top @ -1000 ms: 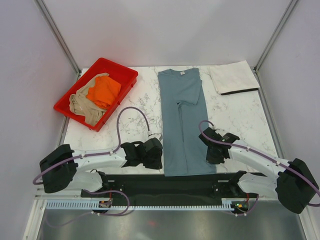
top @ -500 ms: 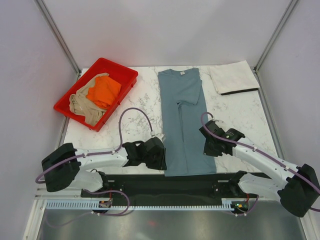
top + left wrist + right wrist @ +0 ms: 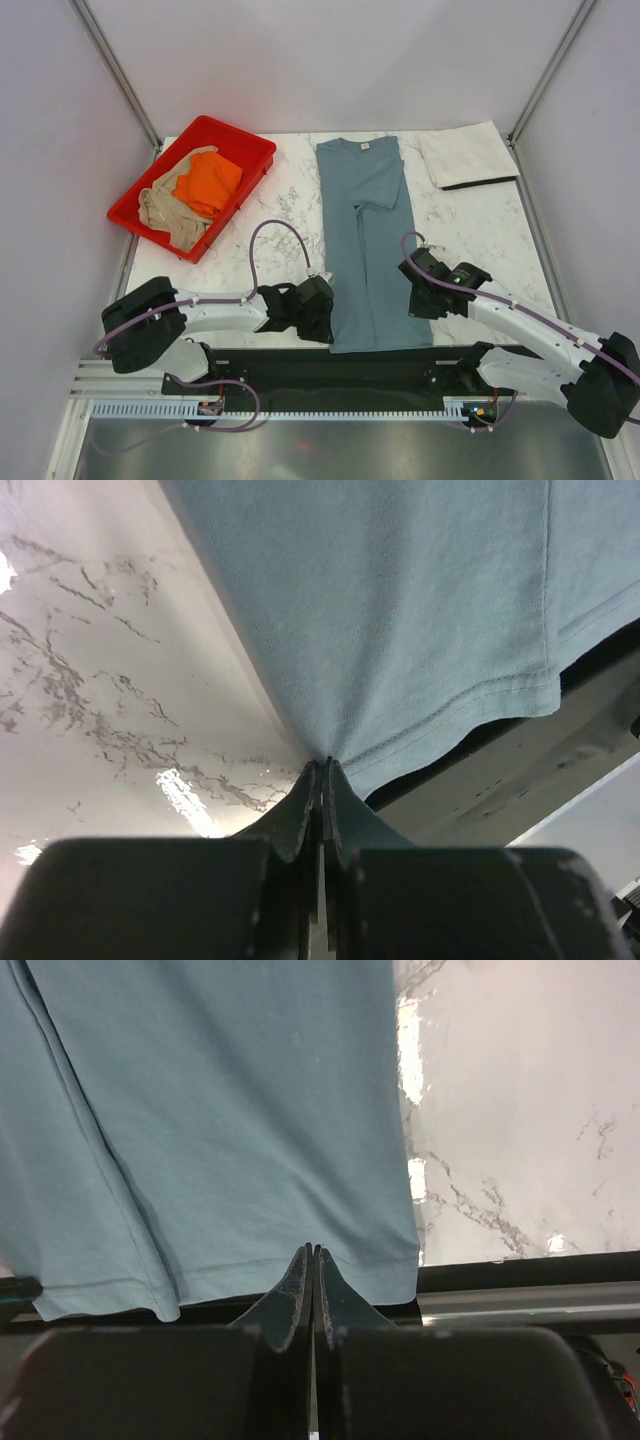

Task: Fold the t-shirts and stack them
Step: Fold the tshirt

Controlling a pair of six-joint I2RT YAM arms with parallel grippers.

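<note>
A slate blue-grey t-shirt [image 3: 365, 240] lies flat in a long strip down the middle of the table, sleeves folded in, hem at the near edge. My left gripper [image 3: 325, 310] is shut on its near left corner; in the left wrist view the fabric [image 3: 420, 610] gathers into the closed tips [image 3: 325, 763]. My right gripper [image 3: 420, 300] is shut at the shirt's right edge near the hem. In the right wrist view its tips [image 3: 313, 1250] lie over flat fabric [image 3: 220, 1110]; no cloth shows between them. An orange shirt [image 3: 208, 182] and a tan shirt [image 3: 165, 212] lie in the tray. A folded off-white shirt [image 3: 465, 155] lies at the back right.
The red plastic tray [image 3: 255, 145] stands at the back left. The black base bar [image 3: 330, 365] runs along the table's near edge, just past the shirt's hem. Metal frame posts rise at both back corners.
My left gripper has slid right onto the blue-grey shirt's near left corner. My right gripper has shifted slightly back at the shirt's right edge.
</note>
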